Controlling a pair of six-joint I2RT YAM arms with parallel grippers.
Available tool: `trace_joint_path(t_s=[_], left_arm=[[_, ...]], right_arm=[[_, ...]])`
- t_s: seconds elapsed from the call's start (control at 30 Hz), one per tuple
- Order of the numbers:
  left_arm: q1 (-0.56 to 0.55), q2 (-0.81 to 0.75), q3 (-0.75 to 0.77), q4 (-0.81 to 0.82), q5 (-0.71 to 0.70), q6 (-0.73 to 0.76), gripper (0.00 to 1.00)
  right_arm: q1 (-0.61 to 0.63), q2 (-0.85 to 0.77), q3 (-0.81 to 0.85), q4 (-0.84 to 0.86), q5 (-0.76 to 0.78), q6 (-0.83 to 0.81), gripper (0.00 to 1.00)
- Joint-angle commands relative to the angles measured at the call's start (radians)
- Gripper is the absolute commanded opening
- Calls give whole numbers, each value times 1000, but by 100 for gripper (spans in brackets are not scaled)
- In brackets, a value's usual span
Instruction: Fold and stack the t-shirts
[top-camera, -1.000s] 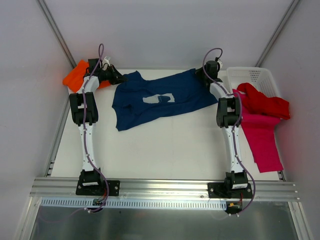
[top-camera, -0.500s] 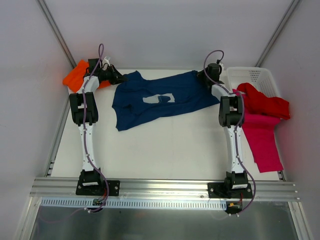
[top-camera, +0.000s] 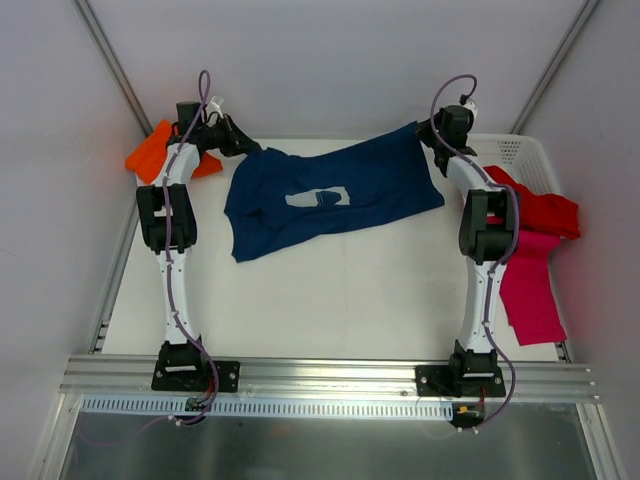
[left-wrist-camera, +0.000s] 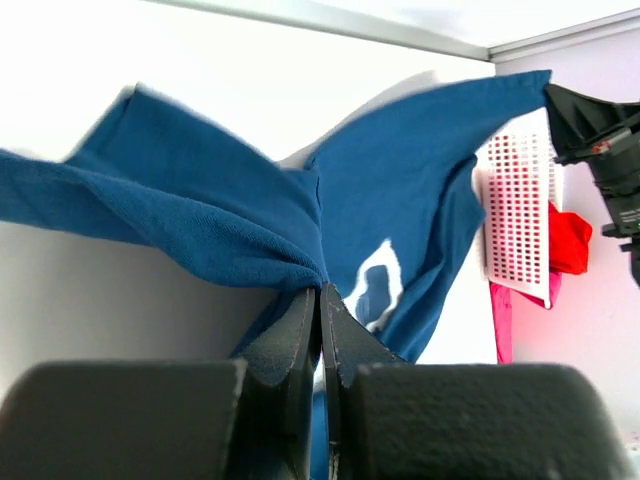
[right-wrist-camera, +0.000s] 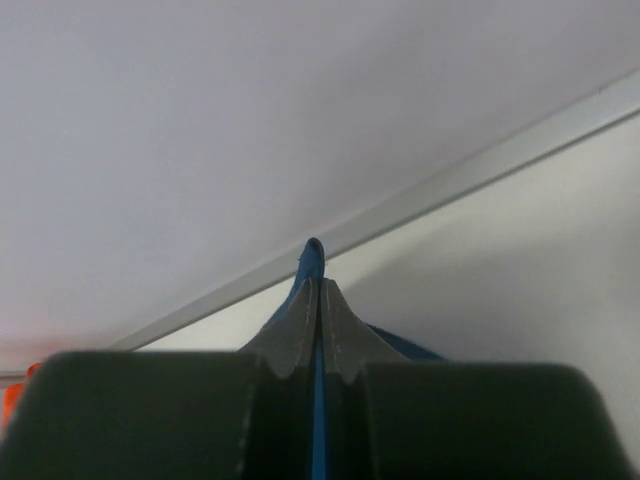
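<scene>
The navy t-shirt (top-camera: 330, 195) with a pale print is stretched across the far part of the table, its far edge lifted. My left gripper (top-camera: 240, 145) is shut on its far left corner; the left wrist view shows the jaws (left-wrist-camera: 321, 290) pinching blue cloth (left-wrist-camera: 230, 230). My right gripper (top-camera: 428, 135) is shut on the far right corner, with a thin blue fold (right-wrist-camera: 315, 262) between the closed jaws. The orange t-shirt (top-camera: 155, 150) lies behind the left arm. The red t-shirt (top-camera: 535, 205) and the magenta-pink one (top-camera: 528, 285) hang over the basket at the right.
A white mesh basket (top-camera: 515, 155) stands at the far right, also seen in the left wrist view (left-wrist-camera: 515, 210). Walls close in behind and on both sides. An aluminium rail (top-camera: 330, 375) runs along the near edge by the arm bases.
Both grippers have risen and moved apart, the right one shifting right toward the basket. The navy shirt's far edge is pulled up and stretched wider.
</scene>
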Motion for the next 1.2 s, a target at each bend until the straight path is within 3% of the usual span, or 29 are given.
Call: trace_joint_path(t_s=[0.0,0.27,0.4,0.7,1.17], left_arm=[[-10,-121,-8,27,-7,28,0],[-17,-261,-157,24,-24,67,0],[-20,-386,-319,20,-35,145,0],[-104,-681,-701,7,-301,338,0],[-214,-841,-953,6,-469,407,0]], right_arm=[[-13,-138,-31,23,-25,-37,0],[-28,-276,-181,19,-35,-41,0],[-29,-357,-282,30,-35,-49,0],[-45,-514,-548,50,-18,-72,0],[-77,-652,-786,64,51,-43,0]])
